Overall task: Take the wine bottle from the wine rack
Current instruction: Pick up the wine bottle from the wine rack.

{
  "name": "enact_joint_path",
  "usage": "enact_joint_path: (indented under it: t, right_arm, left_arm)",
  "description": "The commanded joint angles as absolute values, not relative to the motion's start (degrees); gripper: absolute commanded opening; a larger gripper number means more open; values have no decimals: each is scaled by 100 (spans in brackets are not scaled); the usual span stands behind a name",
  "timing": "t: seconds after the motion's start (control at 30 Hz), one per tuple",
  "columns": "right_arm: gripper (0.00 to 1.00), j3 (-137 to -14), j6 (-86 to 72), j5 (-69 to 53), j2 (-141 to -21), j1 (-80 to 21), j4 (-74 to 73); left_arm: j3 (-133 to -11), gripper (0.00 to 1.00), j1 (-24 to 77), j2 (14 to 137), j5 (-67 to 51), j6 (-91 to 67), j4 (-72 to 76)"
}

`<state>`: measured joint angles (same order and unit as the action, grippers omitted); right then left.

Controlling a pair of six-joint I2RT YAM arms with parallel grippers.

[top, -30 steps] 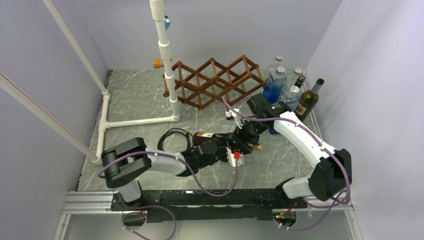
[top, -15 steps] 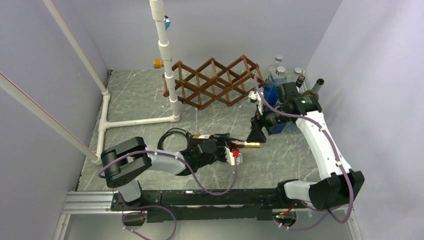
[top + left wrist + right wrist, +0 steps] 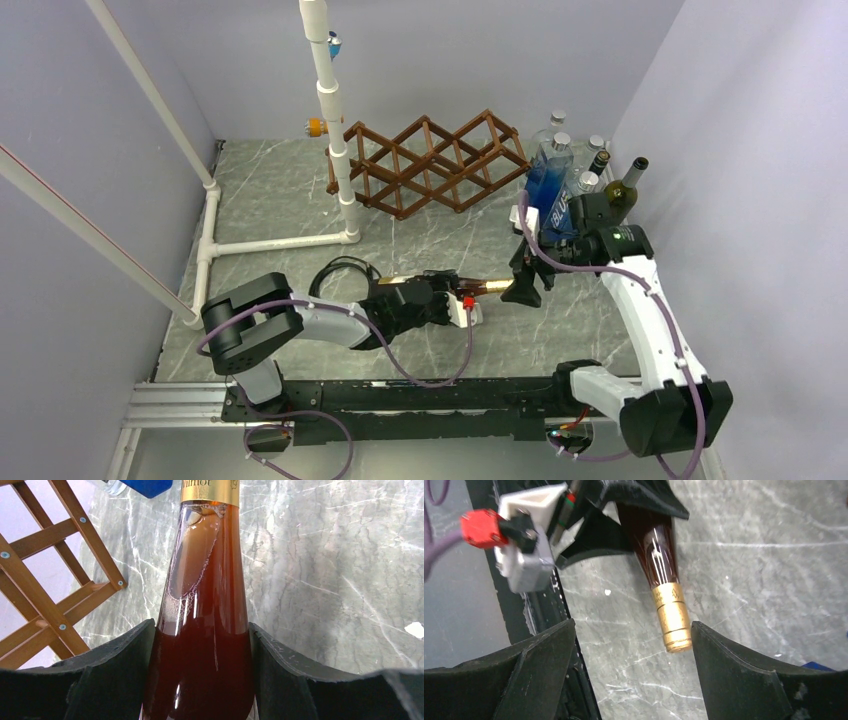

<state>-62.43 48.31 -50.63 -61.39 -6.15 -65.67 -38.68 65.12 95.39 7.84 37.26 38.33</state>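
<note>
Two robot arms meet over a grey marbled table (image 3: 270, 200), with the wine bottle (image 3: 478, 288) between them and well clear of the wine rack (image 3: 430, 165). The left gripper (image 3: 440, 300) is clamped around the bottle's dark body, and in the left wrist view its black fingers (image 3: 115, 670) press against both sides of the glass (image 3: 202, 605), where reddish-brown liquid shows below a gold foil collar. The bottle lies roughly level in front of the rack, its gold-capped neck pointing toward the right arm; whether it touches the tabletop cannot be told. The right gripper (image 3: 525, 285) hangs just beyond the bottle's mouth with its jaws spread wide and nothing held. In the right wrist view (image 3: 631, 650), the foil-wrapped neck (image 3: 664, 565) reaches down between the two fingers without touching either. The dark brown lattice rack stands toward the back of the table, and a corner of it (image 3: 35, 595) shows at the left edge of the left wrist view. A white PVC pipe frame (image 3: 335, 130) rises just beside the rack's left end. A cluster of upright bottles (image 3: 570, 175), several of them blue, stands at the rack's right end near the wall. A coil of black cable (image 3: 345, 275) lies on the table by the left arm.
</note>
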Motion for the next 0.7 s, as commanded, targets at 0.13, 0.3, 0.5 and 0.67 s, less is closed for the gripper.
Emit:
enact_joint_path:
  t: [0.13, 0.3, 0.5, 0.67]
  right_arm:
    - [88, -5627, 6521, -4793, -6767, -530, -6254]
    - [87, -5148, 7708, -4729, -6968, -550, -5483]
    - [80, -5070, 8172, -4701, -7227, -571, -5294]
    - [52, -4792, 8701, -4723, -7249, -616, -5133]
  left_arm:
    - [-4081, 0, 6460, 9283, 628, 3464, 4425]
    - [-4199, 0, 6451, 9413, 547, 3463, 4274]
    - [-4226, 0, 6442, 9457, 521, 3420, 4253]
    - [-4263, 0, 6434, 9459, 504, 3428, 4206]
